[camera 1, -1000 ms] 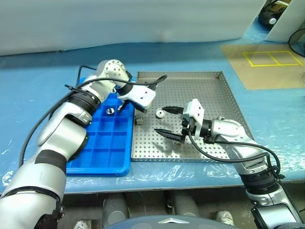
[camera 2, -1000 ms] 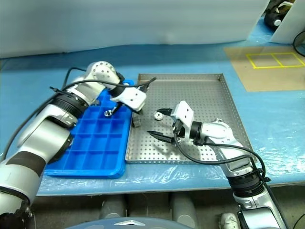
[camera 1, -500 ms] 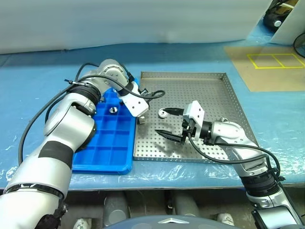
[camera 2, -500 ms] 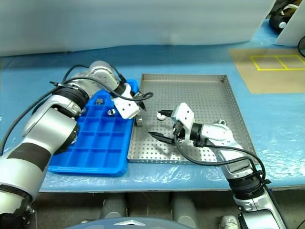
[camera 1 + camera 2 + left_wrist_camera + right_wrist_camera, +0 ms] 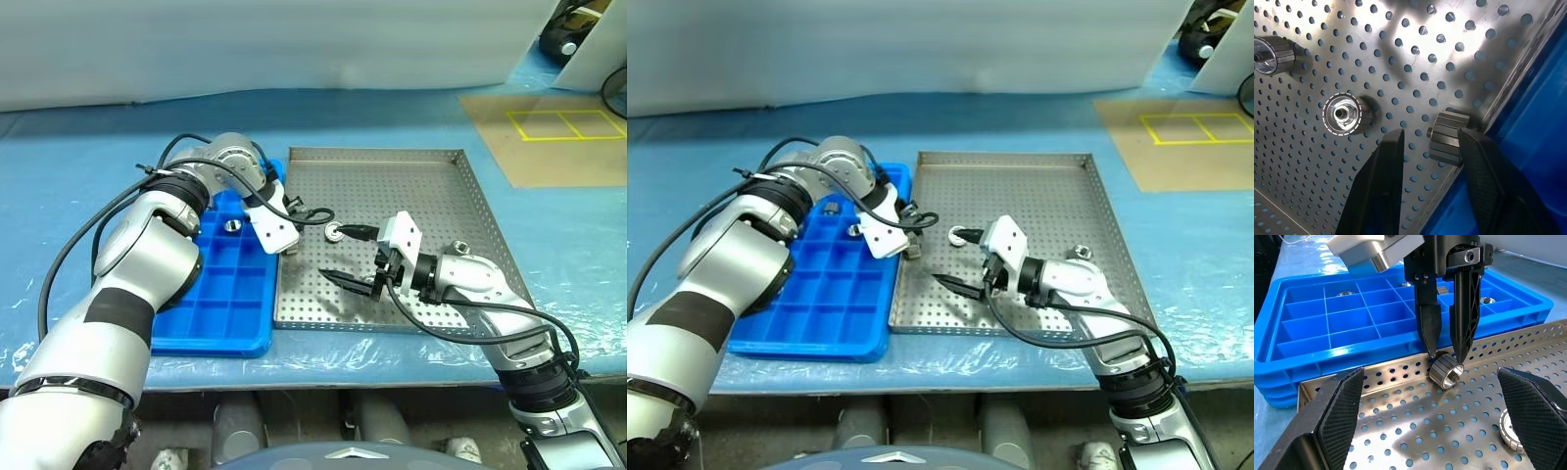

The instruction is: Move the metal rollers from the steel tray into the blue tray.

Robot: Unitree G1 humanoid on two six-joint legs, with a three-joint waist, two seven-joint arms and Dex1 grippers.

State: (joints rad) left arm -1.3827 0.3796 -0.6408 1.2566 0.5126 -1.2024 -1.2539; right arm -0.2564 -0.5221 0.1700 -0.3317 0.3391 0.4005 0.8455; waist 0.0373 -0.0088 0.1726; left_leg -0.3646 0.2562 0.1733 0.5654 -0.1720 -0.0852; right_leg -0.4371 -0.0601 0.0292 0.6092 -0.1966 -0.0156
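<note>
Steel tray [image 5: 431, 186]: you have a square grey metal sheet with low raised rims, its floor punched all over with small round holes. It lies on the blue film-covered table [image 5: 88, 176], edge to edge with the blue tray.

Blue tray [image 5: 220, 294]: bright, glossy moulded plastic, cut by thin ribs into small square pockets. It sits on the steel tray's left side.

Rollers in the blue tray: you can see one shiny ring [image 5: 233, 225] in a pocket near the far end, and a darker one [image 5: 832, 207] in a pocket further back.

Roller at the rim [image 5: 1448, 138]: a short ribbed silver cylinder with a hollow bore, lying tilted on the perforated floor right against the steel tray's left rim.

Left gripper [image 5: 1445, 355]: your left gripper points steeply down over that roller, its two tapered black fingers part-way apart, one tip on each side of it. The tips look close to the roller's ribbed side; you cannot tell whether they press it, and it rests on the tray floor.

Roller on its end [image 5: 1342, 114]: bright knurled edge and a small centre hole, just beside the left fingers.

Other rollers: one [image 5: 335, 232] lies mid-tray near the right gripper's far finger, another [image 5: 460, 250] near the right rim.

Right gripper [image 5: 349, 256]: your right gripper lies nearly level over the steel tray, its textured black fingers spread wide with nothing between them.
</note>
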